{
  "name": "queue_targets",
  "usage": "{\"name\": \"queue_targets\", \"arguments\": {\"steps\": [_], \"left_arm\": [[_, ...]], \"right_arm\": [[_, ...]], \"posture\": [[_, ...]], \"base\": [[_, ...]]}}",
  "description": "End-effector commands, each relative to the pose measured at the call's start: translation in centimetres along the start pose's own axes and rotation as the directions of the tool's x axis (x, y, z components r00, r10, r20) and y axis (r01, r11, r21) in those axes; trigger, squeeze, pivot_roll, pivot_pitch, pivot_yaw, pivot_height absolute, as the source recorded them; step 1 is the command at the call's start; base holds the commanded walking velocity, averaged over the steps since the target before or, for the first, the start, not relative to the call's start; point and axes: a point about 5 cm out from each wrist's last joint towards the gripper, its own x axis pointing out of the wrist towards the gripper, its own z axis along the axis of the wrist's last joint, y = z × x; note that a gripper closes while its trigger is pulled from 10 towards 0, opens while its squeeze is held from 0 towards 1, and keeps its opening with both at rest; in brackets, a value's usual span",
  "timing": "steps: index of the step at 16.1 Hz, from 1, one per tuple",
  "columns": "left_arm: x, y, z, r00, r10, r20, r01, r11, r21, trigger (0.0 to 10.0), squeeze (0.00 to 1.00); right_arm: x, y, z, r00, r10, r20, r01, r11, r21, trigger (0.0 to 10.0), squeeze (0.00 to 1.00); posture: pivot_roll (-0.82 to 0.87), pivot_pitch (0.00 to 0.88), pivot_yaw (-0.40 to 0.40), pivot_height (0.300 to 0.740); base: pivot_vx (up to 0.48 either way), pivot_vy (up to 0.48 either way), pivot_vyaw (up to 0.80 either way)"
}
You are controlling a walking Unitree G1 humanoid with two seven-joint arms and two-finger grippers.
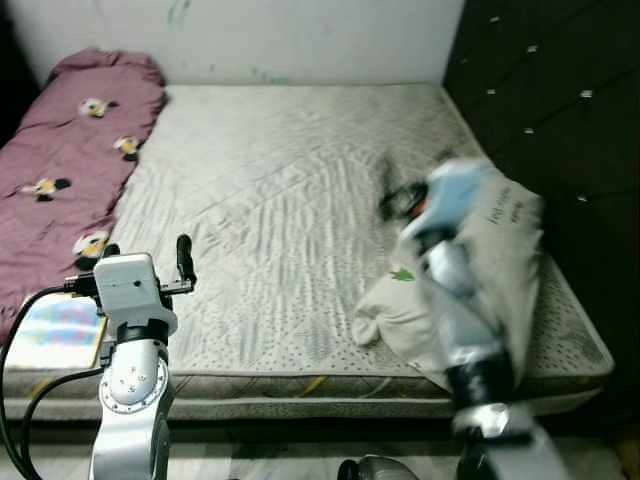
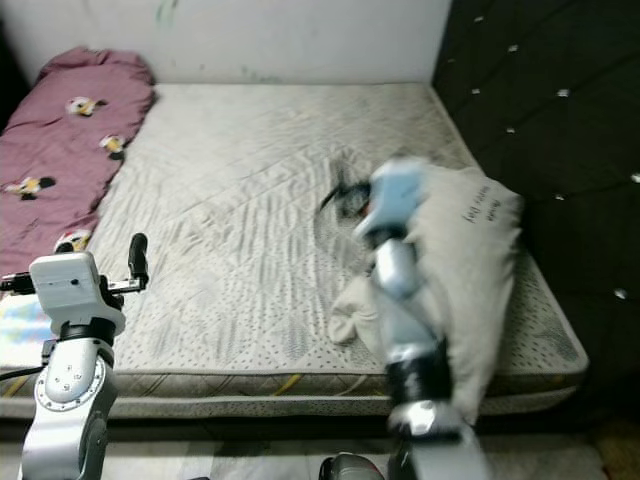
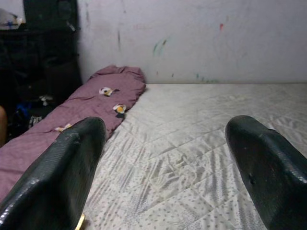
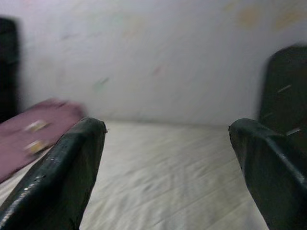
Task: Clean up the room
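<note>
Mattress point(image 1: 280, 200) bare, fills bed frame against wall.
Maroon quilt point(image 1: 60, 160) bunched along left edge.
Beige pillow point(image 1: 500, 270) slumped at right front corner, partly over edge; likely tidy target.
Right arm blurred, swinging above pillow; right gripper point(image 4: 168, 158) fingers spread wide, empty.
Left gripper point(image 3: 168, 163) wide, empty, raised near front left edge.
Risk: fast right swing knocks pillow off corner; blur spoils aim, fingers snag the loose cover.

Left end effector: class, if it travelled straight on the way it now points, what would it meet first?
Probably the white wall: the open left end effector points roughly level over the mattress towards it; depth is unclear.
</note>
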Motion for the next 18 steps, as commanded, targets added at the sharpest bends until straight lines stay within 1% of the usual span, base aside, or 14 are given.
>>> {"name": "queue_targets", "arguments": {"steps": [1, 2, 4, 6, 7, 8, 9, 10, 12, 13, 14, 16, 17, 18], "left_arm": [[0.0, -0.2, 0.2, 1.000, 0.000, 0.016, 0.000, 1.000, -0.003, 10.0, 0.00], [-0.1, -0.4, 0.3, 1.000, -0.004, 0.016, 0.004, 1.000, -0.004, 10.0, 0.00], [-0.4, -0.3, 0.1, 1.000, -0.006, 0.007, 0.006, 1.000, 0.000, 10.0, 0.00], [-0.7, -0.1, -0.1, 1.000, -0.007, -0.004, 0.007, 1.000, 0.001, 10.0, 0.00], [-0.8, -0.1, -0.1, 1.000, -0.006, -0.007, 0.006, 1.000, 0.001, 10.0, 0.00], [-1.0, -0.1, -0.3, 1.000, -0.006, -0.016, 0.006, 1.000, -0.004, 10.0, 0.00], [-1.1, -0.1, -0.5, 1.000, -0.006, -0.022, 0.006, 1.000, -0.008, 10.0, 0.00], [-1.1, -0.3, -0.5, 1.000, -0.014, -0.024, 0.014, 1.000, -0.015, 10.0, 0.00], [-0.8, -0.8, -0.4, 0.999, -0.037, -0.022, 0.037, 0.999, -0.024, 10.0, 0.00], [-0.8, -0.8, -0.4, 0.999, -0.040, -0.021, 0.039, 0.999, -0.023, 10.0, 0.00], [-0.7, -0.8, -0.5, 0.999, -0.040, -0.023, 0.040, 0.999, -0.023, 10.0, 0.00], [-0.4, -0.8, -0.3, 0.999, -0.044, -0.014, 0.044, 0.999, -0.022, 10.0, 0.00], [-0.1, -0.8, -0.2, 0.999, -0.044, -0.008, 0.043, 0.999, -0.025, 10.0, 0.00], [0.7, -0.9, -0.2, 0.999, -0.046, -0.001, 0.046, 0.999, -0.025, 10.0, 0.00]], "right_arm": [[-0.1, 0.4, 0.9, 1.000, 0.025, 0.008, -0.025, 1.000, 0.006, 10.0, 0.00], [-1.1, 0.0, 0.2, 0.999, 0.040, -0.030, -0.042, 0.998, -0.055, 10.0, 0.00], [-3.4, -1.3, -1.5, 0.992, 0.024, -0.126, -0.026, 0.999, -0.019, 10.0, 0.00], [-5.7, -3.1, -2.6, 0.985, -0.028, -0.172, 0.015, 0.997, -0.078, 10.0, 0.00], [-6.3, -3.7, -2.7, 0.981, -0.047, -0.189, 0.032, 0.996, -0.084, 10.0, 0.00], [-7.0, -4.8, -2.7, 0.975, -0.095, -0.202, 0.073, 0.990, -0.117, 10.0, 0.00], [-7.4, -5.3, -2.6, 0.968, -0.124, -0.217, 0.097, 0.987, -0.128, 10.0, 0.00], [-7.6, -5.4, -2.5, 0.966, -0.123, -0.227, 0.097, 0.988, -0.121, 10.0, 0.00], [-7.5, -5.2, -2.5, 0.965, -0.114, -0.235, 0.089, 0.989, -0.117, 10.0, 0.00], [-7.1, -5.1, -2.5, 0.962, -0.125, -0.243, 0.104, 0.990, -0.099, 10.0, 0.00], [-5.9, -4.9, -2.1, 0.967, -0.120, -0.223, 0.098, 0.989, -0.107, 10.0, 0.00], [-3.2, -4.3, -1.1, 0.977, -0.106, -0.184, 0.092, 0.992, -0.080, 10.0, 0.00], [-2.3, -3.9, -0.8, 0.980, -0.098, -0.171, 0.086, 0.994, -0.072, 10.0, 0.00], [-1.4, -3.4, -0.6, 0.982, -0.094, -0.165, 0.085, 0.994, -0.063, 10.0, 0.00]], "posture": [[-0.02, 0.000, -0.009, 0.740], [-0.02, 0.000, -0.012, 0.740], [-0.02, 0.000, -0.018, 0.740], [-0.01, 0.000, -0.025, 0.740], [-0.01, 0.000, -0.026, 0.740], [-0.02, 0.000, -0.026, 0.740], [-0.03, 0.000, -0.025, 0.740], [-0.03, 0.000, -0.023, 0.740], [-0.03, 0.000, -0.019, 0.740], [-0.03, 0.000, -0.019, 0.740], [-0.04, 0.000, -0.005, 0.740], [-0.04, 0.000, 0.014, 0.740], [-0.04, 0.000, 0.025, 0.740], [-0.04, 0.000, 0.031, 0.740]], "base": [[0.000, 0.000, 0.00], [0.000, 0.000, 0.00], [0.000, 0.000, 0.00], [0.000, 0.000, 0.00], [0.000, 0.000, 0.00], [0.000, 0.000, 0.00], [0.000, 0.000, 0.00], [0.000, 0.000, 0.00], [0.000, 0.000, 0.00], [0.000, 0.000, 0.00], [0.000, 0.000, 0.00], [0.000, 0.000, 0.00], [0.000, 0.000, 0.00], [0.000, 0.000, 0.00]]}}
